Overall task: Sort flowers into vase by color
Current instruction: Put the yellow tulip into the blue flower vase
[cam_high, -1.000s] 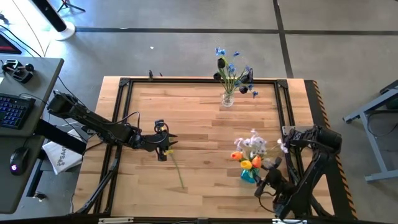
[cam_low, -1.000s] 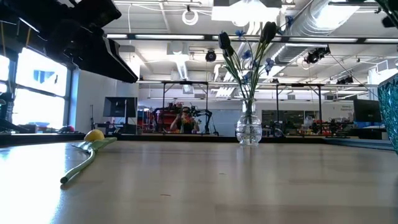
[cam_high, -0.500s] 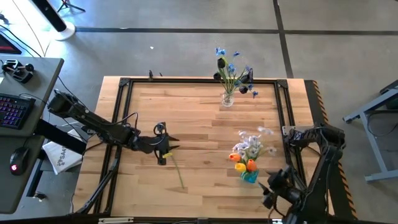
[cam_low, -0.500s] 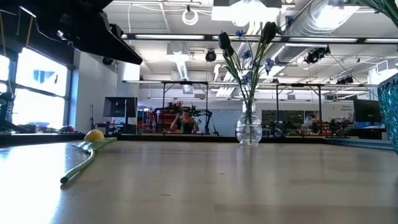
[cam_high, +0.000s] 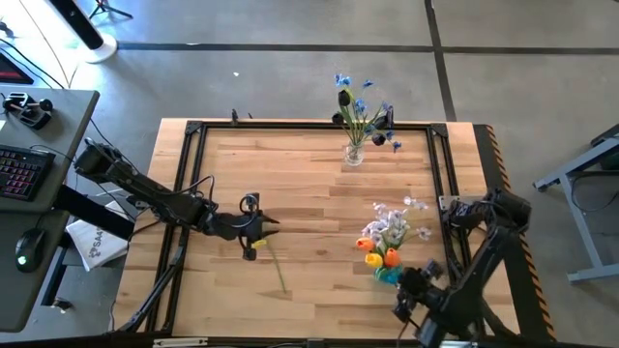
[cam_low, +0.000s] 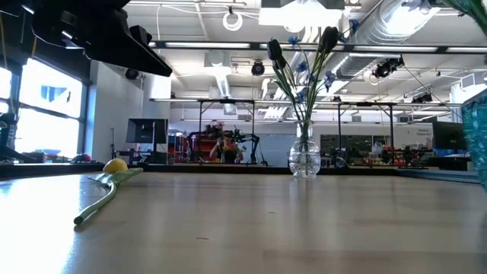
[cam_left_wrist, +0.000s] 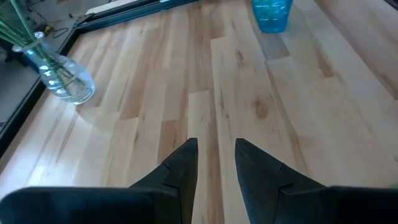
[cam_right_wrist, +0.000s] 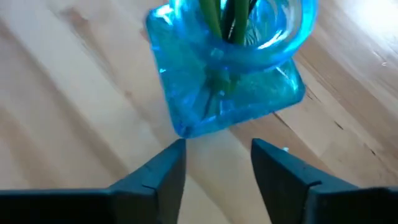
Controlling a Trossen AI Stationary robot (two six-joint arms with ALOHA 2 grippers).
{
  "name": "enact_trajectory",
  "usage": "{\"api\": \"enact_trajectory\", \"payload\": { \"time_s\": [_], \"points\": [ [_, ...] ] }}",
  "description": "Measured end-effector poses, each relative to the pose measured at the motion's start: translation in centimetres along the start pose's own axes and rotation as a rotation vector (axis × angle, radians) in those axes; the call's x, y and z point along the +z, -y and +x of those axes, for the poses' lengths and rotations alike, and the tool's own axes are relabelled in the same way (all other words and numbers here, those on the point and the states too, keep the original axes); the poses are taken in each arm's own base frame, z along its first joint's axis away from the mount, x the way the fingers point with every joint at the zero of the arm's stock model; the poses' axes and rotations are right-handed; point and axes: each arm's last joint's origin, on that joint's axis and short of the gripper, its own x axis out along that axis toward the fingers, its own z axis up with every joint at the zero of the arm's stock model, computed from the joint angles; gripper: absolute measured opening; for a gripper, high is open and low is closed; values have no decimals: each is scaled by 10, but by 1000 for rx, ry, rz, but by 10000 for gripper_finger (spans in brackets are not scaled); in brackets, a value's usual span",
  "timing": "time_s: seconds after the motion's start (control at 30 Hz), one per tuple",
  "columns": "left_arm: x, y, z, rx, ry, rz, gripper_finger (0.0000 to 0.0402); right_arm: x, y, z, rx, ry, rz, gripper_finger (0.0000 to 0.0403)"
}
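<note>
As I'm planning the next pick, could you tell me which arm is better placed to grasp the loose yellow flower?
Left: the left gripper hovers open right beside the yellow flower; the right gripper is by the blue glass vase.

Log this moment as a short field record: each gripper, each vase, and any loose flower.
left gripper: open, empty, over the head end of the loose flower, left half of table
right gripper: open, empty, facing the blue vase at the table's near right
clear glass vase: far edge of the table, holds blue and near-black flowers
blue vase: holds the orange, yellow and pale lilac-white flowers
yellow flower: lying flat on the wooden table, stem toward the near edge
</note>
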Motion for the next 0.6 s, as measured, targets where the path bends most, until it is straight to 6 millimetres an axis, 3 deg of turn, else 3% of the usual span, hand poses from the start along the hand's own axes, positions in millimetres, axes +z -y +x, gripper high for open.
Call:
{"api": "enact_trajectory", "payload": {
  "time_s": [0.2, 0.6],
  "points": [
    [0, 0, 0, -5, 3, -1, 94, 9, 4, 28, -48, -56, -16, 111],
    [0, 0, 0, -7, 4, -8, 94, 26, 13, 56, -107, 52, -54, 29]
  ]
}}
